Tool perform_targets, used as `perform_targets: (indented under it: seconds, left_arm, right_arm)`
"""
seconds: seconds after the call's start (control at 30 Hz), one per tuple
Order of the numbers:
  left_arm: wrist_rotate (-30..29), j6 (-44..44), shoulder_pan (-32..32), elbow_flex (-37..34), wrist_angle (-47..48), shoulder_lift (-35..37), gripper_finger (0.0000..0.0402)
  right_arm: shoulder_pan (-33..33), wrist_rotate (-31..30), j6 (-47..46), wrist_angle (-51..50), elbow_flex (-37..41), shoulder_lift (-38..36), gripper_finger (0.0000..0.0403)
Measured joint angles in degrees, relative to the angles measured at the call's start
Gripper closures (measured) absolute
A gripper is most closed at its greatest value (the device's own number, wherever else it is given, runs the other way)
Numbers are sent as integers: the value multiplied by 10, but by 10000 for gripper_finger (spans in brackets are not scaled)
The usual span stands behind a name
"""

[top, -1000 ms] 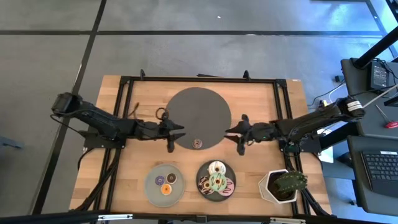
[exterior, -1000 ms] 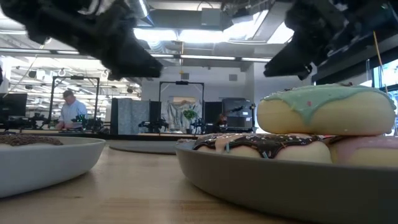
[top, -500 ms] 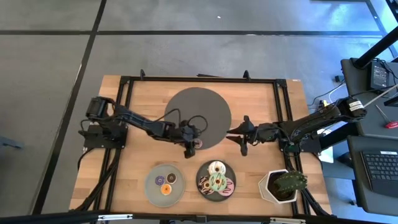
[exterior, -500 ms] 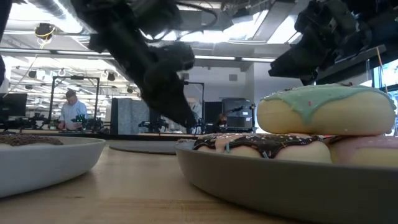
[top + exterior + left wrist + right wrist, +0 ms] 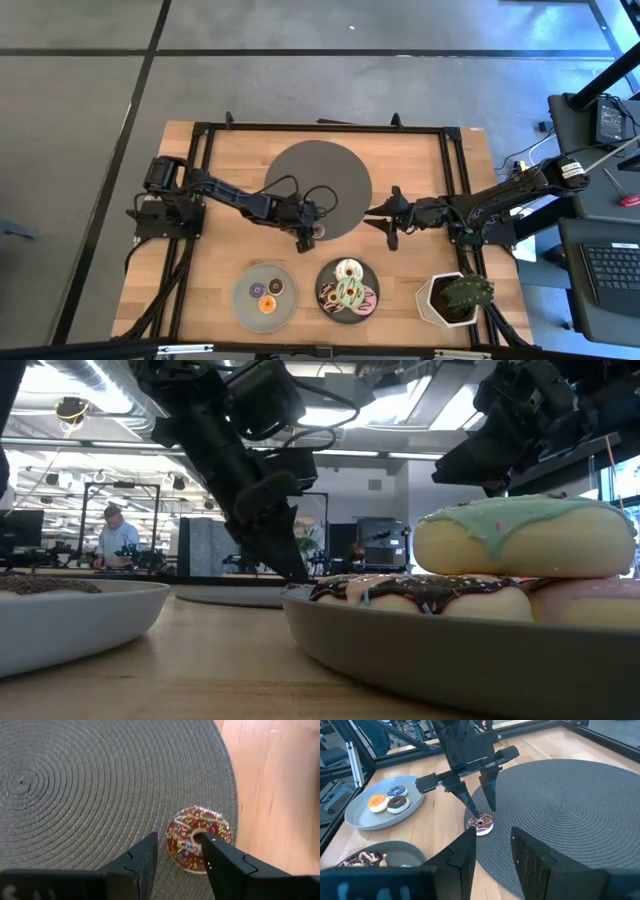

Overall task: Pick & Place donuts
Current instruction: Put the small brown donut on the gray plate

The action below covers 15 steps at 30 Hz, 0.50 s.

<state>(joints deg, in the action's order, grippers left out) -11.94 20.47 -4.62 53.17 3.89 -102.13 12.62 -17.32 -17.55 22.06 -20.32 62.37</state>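
Pink donut (image 5: 590,603) cut by frame edge

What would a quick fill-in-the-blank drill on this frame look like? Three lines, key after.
1. The left gripper is open over the chocolate-sprinkled donut, which lies on the round woven ____.
2. The light grey plate holds ____ mini donuts.
3. The right gripper hovers beside the mat's ____ edge in the high view.

Missing words: mat; three; right

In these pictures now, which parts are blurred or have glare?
Low view: the near green-iced donut and its plate rim are soft, ceiling lights glare. Left wrist view: the chocolate donut is sharp, the wood at the edge blurs.
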Motion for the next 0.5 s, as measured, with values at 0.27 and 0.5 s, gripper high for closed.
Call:
perform_targets:
  seconds: [0.27,0.5]
  left_arm:
    - [18,15,0,0,8,0,255]
    - [27,24,6,-1,7,-5,266]
  right_arm:
    - [0,0,0,0,0,0,279]
    - [0,0,0,-1,0,0,279]
